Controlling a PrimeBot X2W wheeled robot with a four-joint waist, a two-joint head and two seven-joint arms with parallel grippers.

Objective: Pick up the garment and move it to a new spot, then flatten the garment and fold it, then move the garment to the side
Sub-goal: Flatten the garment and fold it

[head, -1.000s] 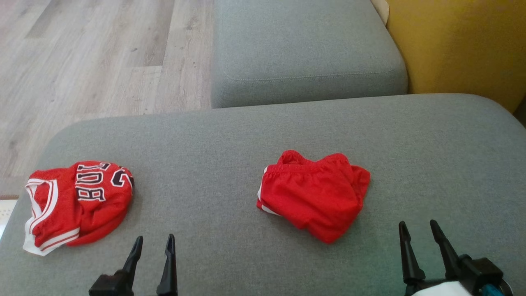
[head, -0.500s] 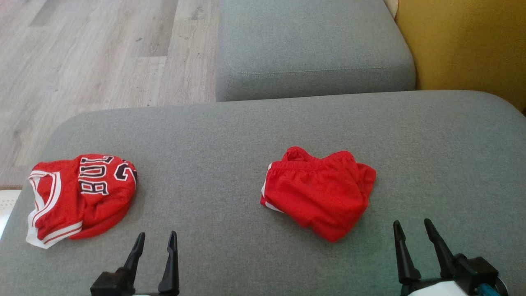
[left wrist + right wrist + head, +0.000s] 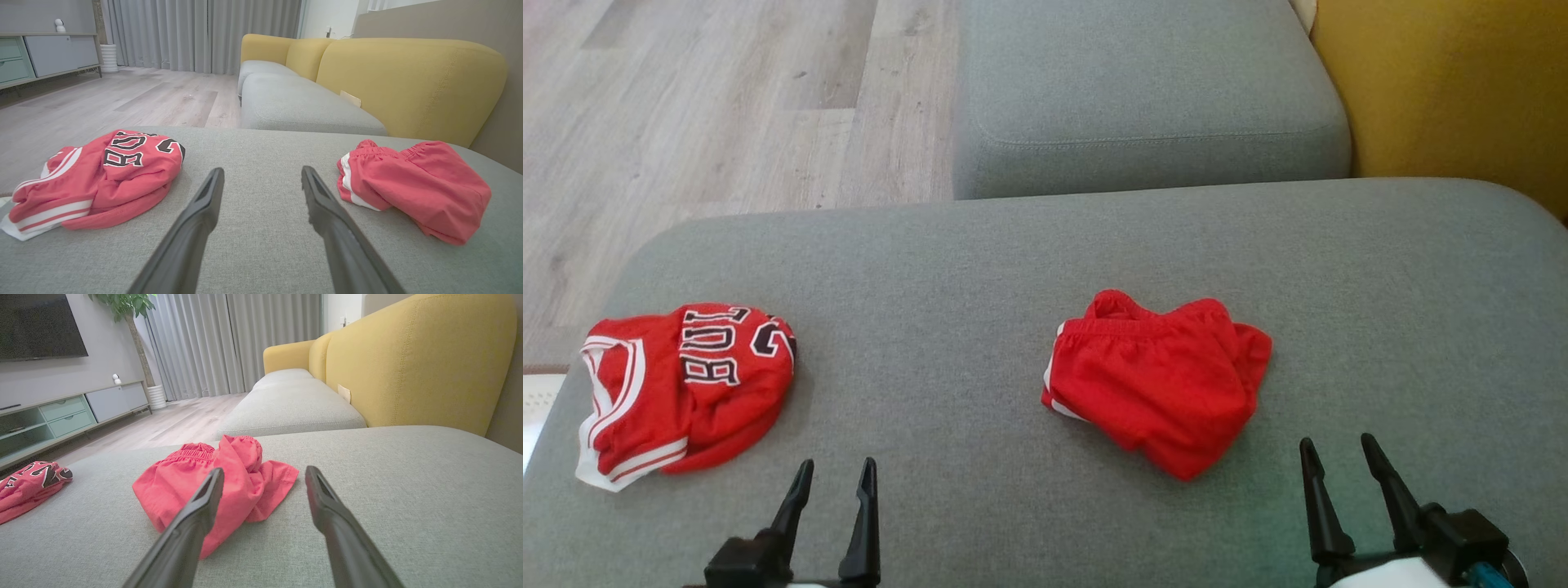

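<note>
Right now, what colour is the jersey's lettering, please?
The lettering is black with a white outline; the left wrist view shows it best.

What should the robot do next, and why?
Probably reach the left gripper forward and to the right, to the crumpled red shorts. They lie ahead and to the right of it, untouched and unfolded, and its fingers are apart and empty, ready to grab.

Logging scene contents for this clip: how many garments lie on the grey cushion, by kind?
Red lettered jersey: 1
Plain red shorts: 1
Total: 2 garments, lying apart on the grey cushion.
</note>
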